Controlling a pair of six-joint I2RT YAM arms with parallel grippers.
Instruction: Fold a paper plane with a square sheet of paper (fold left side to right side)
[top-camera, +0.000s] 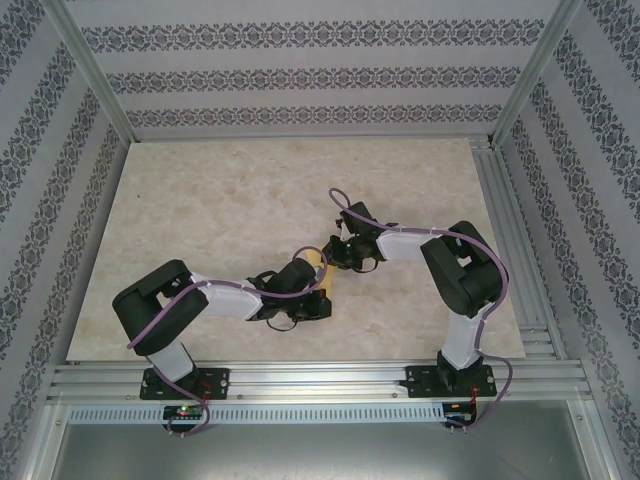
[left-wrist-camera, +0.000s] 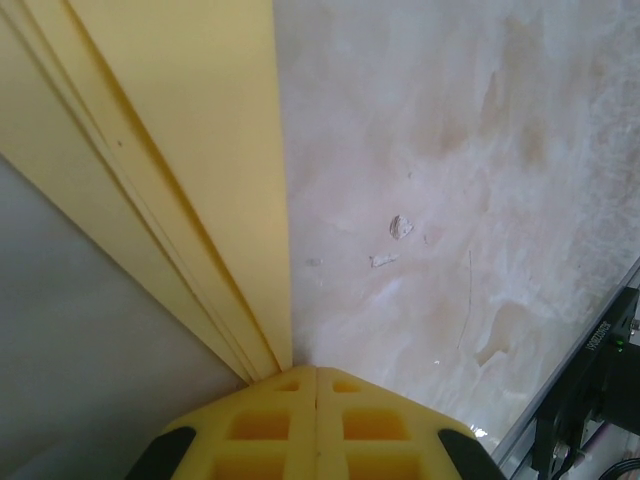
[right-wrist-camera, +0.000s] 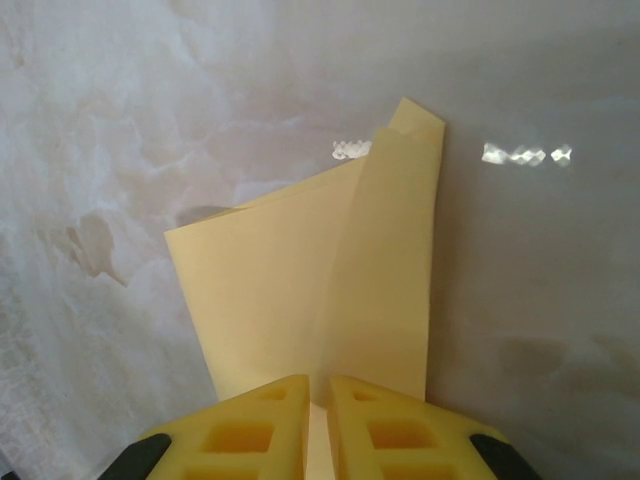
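Nearest, the left gripper (left-wrist-camera: 316, 382) has its yellow jaws pressed together on one end of the folded paper (right-wrist-camera: 300, 290), whose stacked yellow edges run away from the fingertips. Just beyond, mid-table, the right gripper (right-wrist-camera: 318, 388) is at the paper's other end, jaws slightly open with the sheet between them, one flap raised and a corner peaking at the far edge. From above, the paper bridges both grippers over the pale marbled table (top-camera: 220, 200), with patterned walls (top-camera: 300, 75) behind.
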